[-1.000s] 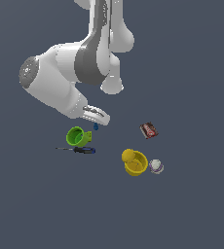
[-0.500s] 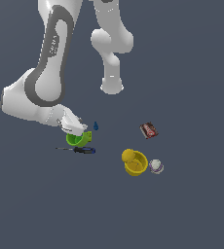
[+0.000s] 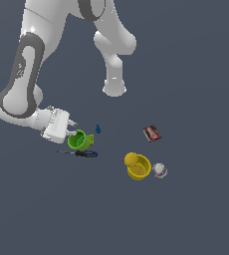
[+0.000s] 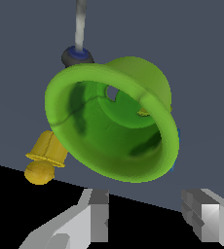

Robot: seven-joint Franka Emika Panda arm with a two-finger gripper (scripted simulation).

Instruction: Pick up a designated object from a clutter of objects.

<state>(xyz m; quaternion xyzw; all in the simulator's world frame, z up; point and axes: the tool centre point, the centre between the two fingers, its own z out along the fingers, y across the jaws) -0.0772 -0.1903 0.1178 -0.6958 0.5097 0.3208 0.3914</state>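
The lime-green cup (image 3: 79, 141) lies tipped on its side on the grey floor, with its mouth toward my gripper (image 3: 72, 128). The gripper is low, turned sideways, just to the exterior view's left of the cup. In the wrist view the cup (image 4: 111, 119) fills the frame, rim facing the camera. My gripper (image 4: 150, 202) is open, and both fingers (image 4: 100, 214) stop just short of the rim, holding nothing. The rest of the clutter is a yellow cup (image 3: 138, 167), a white ball (image 3: 159, 170), a blue-handled screwdriver (image 3: 85, 154) and a dark red packet (image 3: 152, 133).
A tiny blue piece (image 3: 97, 129) sits just beyond the green cup. The screwdriver lies right beside the cup, and its handle (image 4: 77, 54) shows behind it in the wrist view. The yellow cup (image 4: 44, 158) shows there too. The arm's base (image 3: 114, 89) stands farther back.
The arm has swung to the exterior view's left and dropped low. The hand turned from above the green cup to lying sideways at its left. The cup and other items have not moved.
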